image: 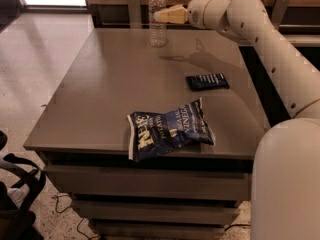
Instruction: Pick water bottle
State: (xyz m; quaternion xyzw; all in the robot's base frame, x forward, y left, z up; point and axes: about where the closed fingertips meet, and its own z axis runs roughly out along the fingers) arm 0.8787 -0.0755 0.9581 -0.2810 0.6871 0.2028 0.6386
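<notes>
The water bottle (pixel 157 19) is a slim clear plastic bottle with a white cap and a pale label band. It stands upright near the far edge of the grey table (pixel 110 89). My gripper (pixel 159 16) reaches in from the right at the end of the white arm (pixel 250 19). Its cream fingertips are at the bottle's right side, level with the label.
A blue chip bag (pixel 169 130) lies near the table's front edge. A small dark packet (pixel 207 81) lies at the right side. A wooden wall with metal brackets runs behind the table. A black chair part (pixel 15 194) sits at the lower left on the floor.
</notes>
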